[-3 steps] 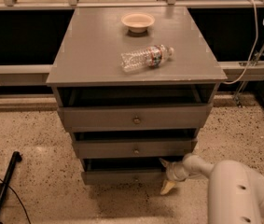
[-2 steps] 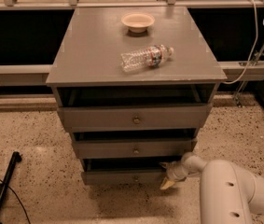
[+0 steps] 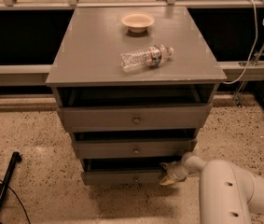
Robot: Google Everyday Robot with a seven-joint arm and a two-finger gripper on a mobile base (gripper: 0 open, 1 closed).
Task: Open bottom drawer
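Gripper [image 3: 171, 175]: mine, low by the floor at the right end of the bottom drawer [image 3: 117, 177], touching or just beside its front edge.
Grip state: I cannot tell whether it is released or clenched.
Drawer position: lowest of three grey fronts, knob [image 3: 136, 177] at its middle, dark gap above.
Arm [image 3: 229, 190]: mine, white, entering from the lower right.
Cabinet top [image 3: 85, 55]: bowl [image 3: 137, 21] near the back; plastic bottle [image 3: 146, 58] lying on its side, apart from it.
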